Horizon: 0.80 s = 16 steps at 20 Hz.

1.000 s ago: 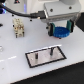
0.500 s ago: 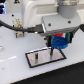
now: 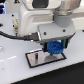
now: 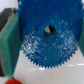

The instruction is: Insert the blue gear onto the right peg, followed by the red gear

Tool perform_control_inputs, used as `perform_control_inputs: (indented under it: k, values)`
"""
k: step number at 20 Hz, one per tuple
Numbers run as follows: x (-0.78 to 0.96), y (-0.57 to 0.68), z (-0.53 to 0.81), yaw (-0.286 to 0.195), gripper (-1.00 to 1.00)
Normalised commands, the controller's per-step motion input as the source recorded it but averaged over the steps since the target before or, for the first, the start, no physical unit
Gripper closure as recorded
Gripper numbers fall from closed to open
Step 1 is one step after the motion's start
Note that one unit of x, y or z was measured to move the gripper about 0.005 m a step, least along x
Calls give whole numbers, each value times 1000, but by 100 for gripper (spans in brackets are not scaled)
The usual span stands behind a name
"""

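Note:
The blue gear (image 3: pixel 54 48) is a wide toothed disc held by its rim, with my gripper (image 3: pixel 54 47) shut on it. It hangs just above the far edge of the black-bordered grey plate (image 3: pixel 44 60). In the wrist view the blue gear (image 4: pixel 47 42) fills the frame, its centre hole empty, and teal finger pads (image 4: pixel 9 46) press its rim on both sides. A sliver of the red gear (image 4: pixel 11 81) lies on the white table below. The right peg is a short dark stub just below the blue gear in the exterior view, and out of sight in the wrist view.
The arm's white body (image 3: pixel 40 20) and a black cable (image 3: pixel 12 36) fill the upper half of the exterior view and hide the table behind. A white tabletop (image 3: pixel 15 70) surrounds the plate.
The arm has come down and toward the exterior view's left, carrying the blue gear from above the table to just over the plate. The plate has not moved.

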Motion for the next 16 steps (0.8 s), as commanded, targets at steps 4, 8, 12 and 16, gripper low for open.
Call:
perform_control_inputs:
  k: [4, 8, 12, 16]
  values:
    - [116, -13, 153, 0, 100]
    - [226, -88, 426, 0, 100]
    - [68, -32, 146, 0, 100]
    - [158, -105, 45, 0, 100]
